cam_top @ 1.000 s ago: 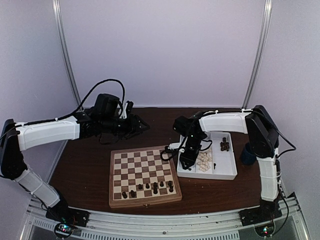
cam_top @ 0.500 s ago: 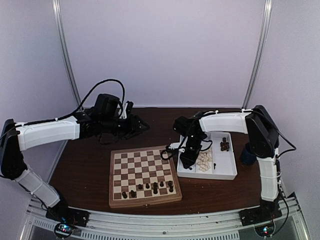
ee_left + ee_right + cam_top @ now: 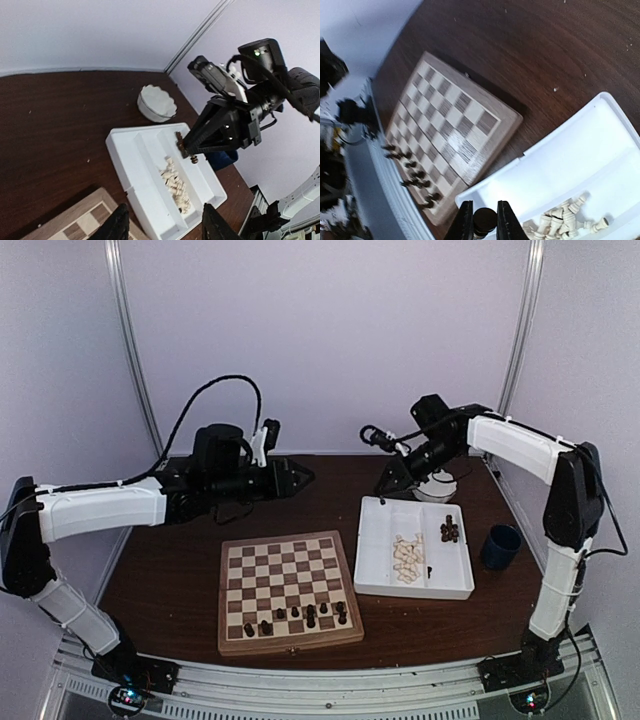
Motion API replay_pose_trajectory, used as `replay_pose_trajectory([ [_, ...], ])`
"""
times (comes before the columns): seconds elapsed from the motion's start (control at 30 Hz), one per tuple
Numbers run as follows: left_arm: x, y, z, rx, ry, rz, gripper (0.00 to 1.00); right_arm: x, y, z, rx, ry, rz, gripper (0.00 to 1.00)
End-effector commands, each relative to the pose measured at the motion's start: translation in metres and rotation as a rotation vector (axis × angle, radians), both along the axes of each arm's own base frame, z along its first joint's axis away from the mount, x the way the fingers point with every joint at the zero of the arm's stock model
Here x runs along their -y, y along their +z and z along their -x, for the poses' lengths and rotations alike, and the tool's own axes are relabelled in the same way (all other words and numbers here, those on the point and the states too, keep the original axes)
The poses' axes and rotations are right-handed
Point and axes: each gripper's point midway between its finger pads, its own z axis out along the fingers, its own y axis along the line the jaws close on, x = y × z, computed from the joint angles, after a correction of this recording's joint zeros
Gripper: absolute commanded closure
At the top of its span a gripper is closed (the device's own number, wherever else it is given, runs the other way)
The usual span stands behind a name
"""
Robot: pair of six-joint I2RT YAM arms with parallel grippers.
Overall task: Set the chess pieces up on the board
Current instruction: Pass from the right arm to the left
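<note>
right end effector (image 3: 186, 148) rose above far tray (image 3: 400, 502) edge gripping dark piece (image 3: 484, 221); left end effector (image 3: 165, 222) half-open, empty.

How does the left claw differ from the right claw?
The right claw is shut on a dark chess piece; the left claw is open and empty. The right claw hangs at the white tray's far edge; the left claw beyond the chessboard. Both hang above the table.
</note>
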Motion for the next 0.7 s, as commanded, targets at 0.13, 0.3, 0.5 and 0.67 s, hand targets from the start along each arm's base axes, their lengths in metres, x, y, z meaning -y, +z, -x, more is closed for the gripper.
replay_pose_trajectory([
  [0.13, 0.058, 0.088, 0.013, 0.694, 0.089, -0.036, 0.52, -0.044, 0.096, -0.025, -0.272, -0.140, -0.638, 0.86],
  [0.3, 0.077, 0.074, -0.007, 0.692, 0.147, -0.106, 0.62, -0.048, 0.114, -0.031, -0.348, -0.177, -0.768, 0.85],
  [0.5, 0.077, 0.064, -0.021, 0.661, 0.210, -0.137, 0.64, -0.045, 0.115, -0.031, -0.369, -0.217, -0.794, 0.85],
  [0.67, 0.083, 0.057, -0.025, 0.649, 0.213, -0.129, 0.65, -0.045, 0.117, -0.032, -0.382, -0.225, -0.813, 0.85],
])
